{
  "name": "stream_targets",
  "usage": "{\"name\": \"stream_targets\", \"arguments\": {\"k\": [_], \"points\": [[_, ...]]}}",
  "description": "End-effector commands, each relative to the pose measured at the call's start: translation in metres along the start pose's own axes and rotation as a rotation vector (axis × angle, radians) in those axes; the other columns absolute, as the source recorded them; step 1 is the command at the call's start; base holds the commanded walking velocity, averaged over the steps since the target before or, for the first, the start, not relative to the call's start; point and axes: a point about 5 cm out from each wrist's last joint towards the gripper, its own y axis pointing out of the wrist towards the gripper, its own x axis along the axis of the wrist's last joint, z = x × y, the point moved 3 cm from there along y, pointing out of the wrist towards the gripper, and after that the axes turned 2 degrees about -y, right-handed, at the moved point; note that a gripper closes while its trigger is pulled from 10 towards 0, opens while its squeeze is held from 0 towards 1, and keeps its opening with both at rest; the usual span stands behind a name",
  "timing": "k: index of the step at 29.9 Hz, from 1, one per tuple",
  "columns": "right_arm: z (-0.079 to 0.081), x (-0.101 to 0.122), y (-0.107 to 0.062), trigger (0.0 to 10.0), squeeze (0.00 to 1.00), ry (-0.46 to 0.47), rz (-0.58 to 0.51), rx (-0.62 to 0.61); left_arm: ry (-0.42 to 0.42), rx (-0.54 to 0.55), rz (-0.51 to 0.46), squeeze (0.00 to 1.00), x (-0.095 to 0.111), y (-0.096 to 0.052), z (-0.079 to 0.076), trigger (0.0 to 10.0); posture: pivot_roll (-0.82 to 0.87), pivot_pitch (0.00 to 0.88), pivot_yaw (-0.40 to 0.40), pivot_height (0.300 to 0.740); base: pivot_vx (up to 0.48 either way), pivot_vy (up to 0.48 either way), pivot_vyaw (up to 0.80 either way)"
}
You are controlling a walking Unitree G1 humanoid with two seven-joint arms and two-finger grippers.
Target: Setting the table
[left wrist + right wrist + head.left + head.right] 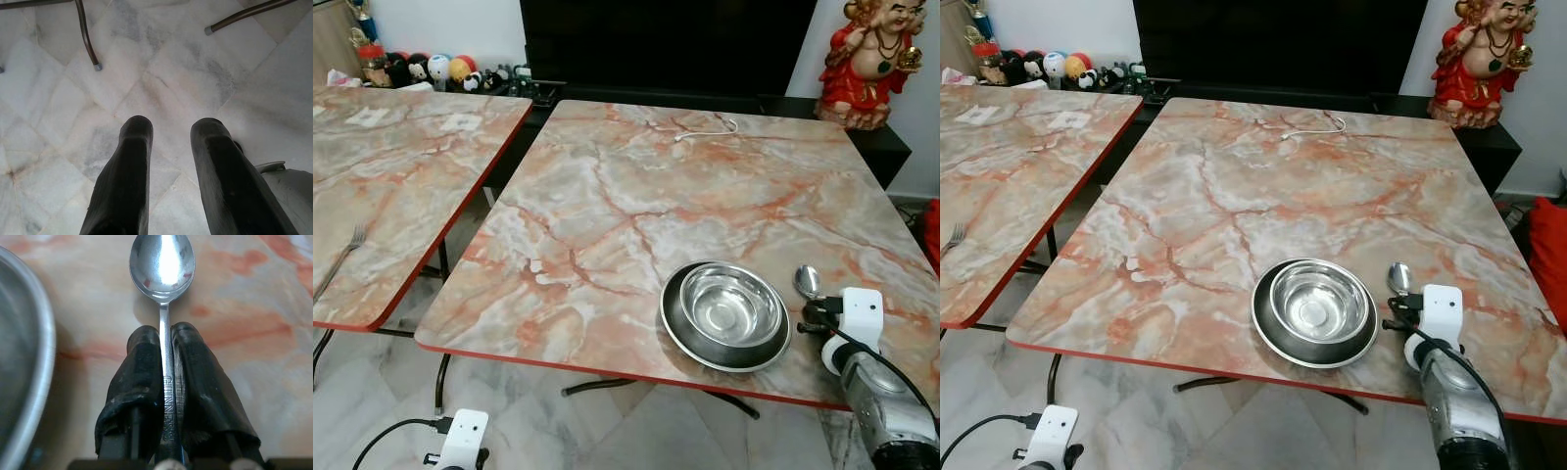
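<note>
Right gripper: jaws pinch the spoon handle, partly hidden, beside the bowl; left gripper parted, empty.

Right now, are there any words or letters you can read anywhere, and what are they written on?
"GUINNESS", as best I can read it: stamped along the handle of the spoon, which the right gripper pinches between its fingers over the table. The last letters are partly in shadow.
The bowl, plate and statue show no readable text.

Right pincer clamped shut, left pincer parted
</note>
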Motion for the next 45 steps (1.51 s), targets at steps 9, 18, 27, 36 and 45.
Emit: {"name": "stream_targets", "arguments": {"k": [9,18,27,36,45], "points": [[-0.001,-0.005,-0.001,10.0,0.00,0.011,0.020,-0.036,-0.004,-0.001,0.010,0.00,-0.001,0.000,0.000,10.0,0.08,0.009,-0.034,0.740,0.000,0.000,0.00],[-0.002,-0.008,-0.001,10.0,0.00,0.035,0.024,-0.048,-0.001,0.000,0.011,0.00,-0.002,0.000,0.001,10.0,0.08,0.009,-0.032,0.740,0.000,0.000,0.00],[0.005,-0.007,0.001,10.0,0.00,0.040,0.022,-0.024,-0.001,0.000,0.008,0.00,-0.001,0.000,0.001,10.0,0.08,0.013,-0.030,0.740,0.000,0.000,0.00],[0.005,-0.012,0.001,10.0,0.27,0.034,0.039,-0.033,0.001,0.002,0.008,0.00,0.000,0.000,0.003,10.0,0.08,0.013,-0.026,0.740,0.000,0.000,0.00],[0.008,-0.014,0.002,10.0,0.61,0.032,0.043,-0.031,0.002,0.001,0.006,0.00,0.000,0.000,0.003,10.0,0.09,0.010,-0.025,0.740,0.000,0.000,0.00]]}}
